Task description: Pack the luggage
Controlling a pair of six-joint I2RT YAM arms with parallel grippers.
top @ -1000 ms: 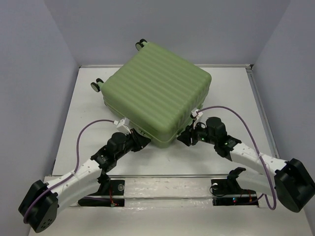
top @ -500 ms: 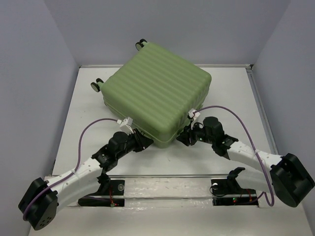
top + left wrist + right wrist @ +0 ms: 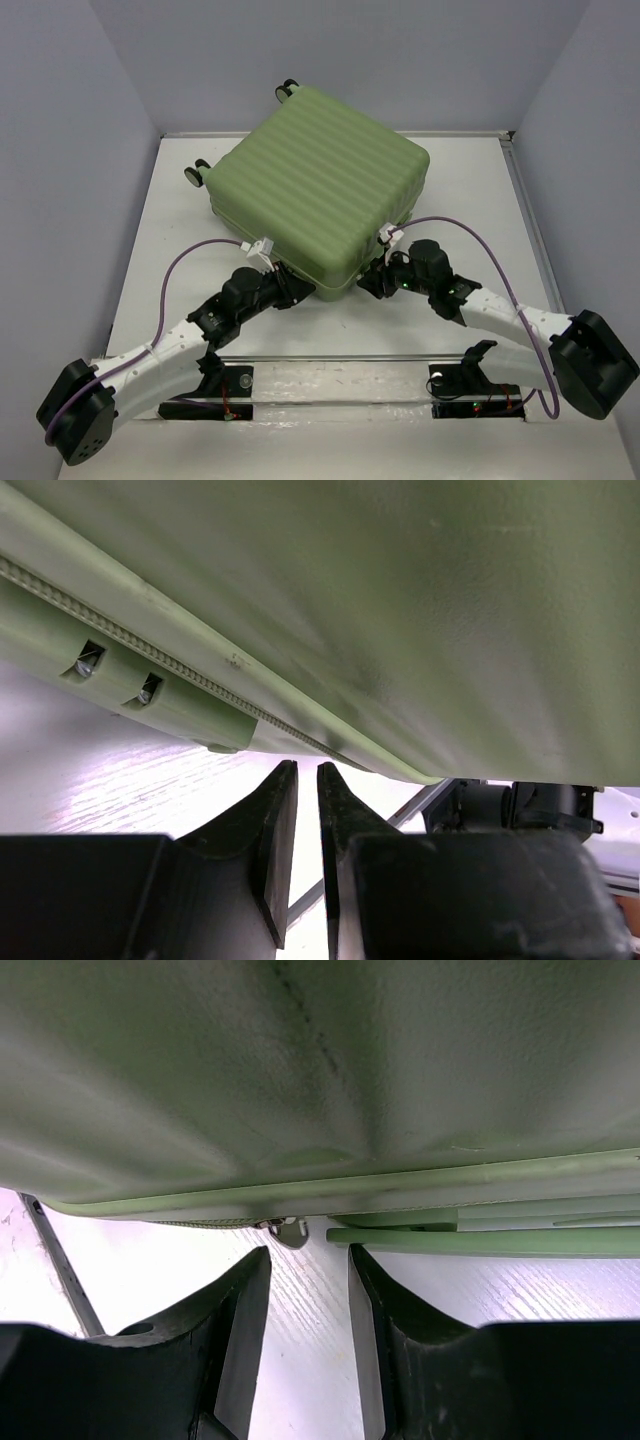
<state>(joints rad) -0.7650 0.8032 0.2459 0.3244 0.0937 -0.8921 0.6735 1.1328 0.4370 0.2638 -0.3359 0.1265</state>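
The luggage is a light-green ribbed suitcase. It lies shut and flat on the white table, turned with one corner towards me. My left gripper sits low at its near-left edge. In the left wrist view the fingers are almost together and empty, just under the zipper seam. My right gripper is at the near-right side of that corner. In the right wrist view it is slightly open and empty, below a metal zipper pull and a green handle bar.
Black wheels stick out at the suitcase's far left side. Grey walls close the table in on three sides. A metal rail runs along the near edge by the arm bases. The right arm shows in the left wrist view.
The left gripper has crept a little closer to the suitcase's near corner, the right one barely moving. The suitcase has not moved.
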